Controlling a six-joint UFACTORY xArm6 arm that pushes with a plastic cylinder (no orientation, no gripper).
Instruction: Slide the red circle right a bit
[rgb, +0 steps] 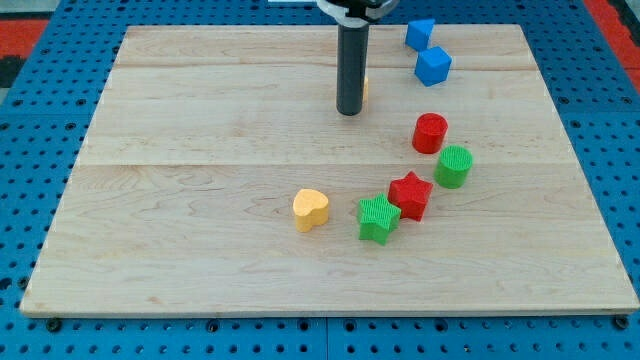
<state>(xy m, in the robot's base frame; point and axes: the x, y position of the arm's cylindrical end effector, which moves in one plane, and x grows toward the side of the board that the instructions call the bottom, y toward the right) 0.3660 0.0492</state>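
Observation:
The red circle (430, 132) stands right of the board's middle, upright on the wood. My tip (350, 112) is on the board up and to the left of it, well apart from it. A green circle (453, 166) sits just below and right of the red circle, close to it. A red star (410, 195) lies below, touching a green star (378, 219). A yellow block (365, 88) peeks out from behind my rod, mostly hidden.
Two blue blocks (419, 33) (433, 66) sit near the view's top, right of my rod. A yellow heart (310, 209) lies left of the green star. The wooden board (200, 150) rests on a blue pegboard.

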